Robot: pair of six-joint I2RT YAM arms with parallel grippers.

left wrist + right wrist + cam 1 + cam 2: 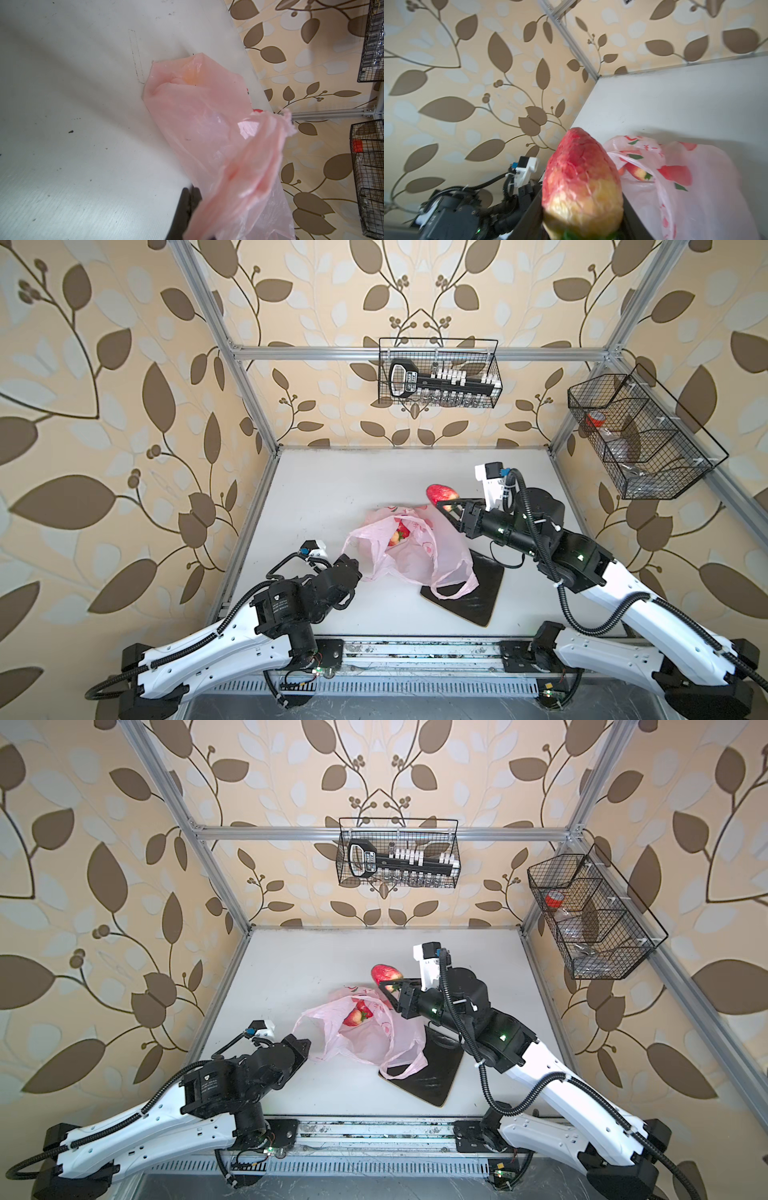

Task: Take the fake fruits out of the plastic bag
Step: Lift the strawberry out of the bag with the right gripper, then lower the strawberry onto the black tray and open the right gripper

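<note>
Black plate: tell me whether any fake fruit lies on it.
No, only a loop handle of the plastic bag shows on the black plate.

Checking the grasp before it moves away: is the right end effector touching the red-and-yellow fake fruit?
Touching. The right wrist view shows the red-and-yellow fake fruit clamped between the black fingers of the right end effector, its sides pressed against both.

Plastic bag (409,562): translucent pale pink, strawberry print, crumpled mid-bench (332,497), mouth open. Red-yellow fruit (441,493): large, glossy, outside the bag, held above the bench just behind it. Smaller red fruits (400,533): inside the bag's mouth.
</note>
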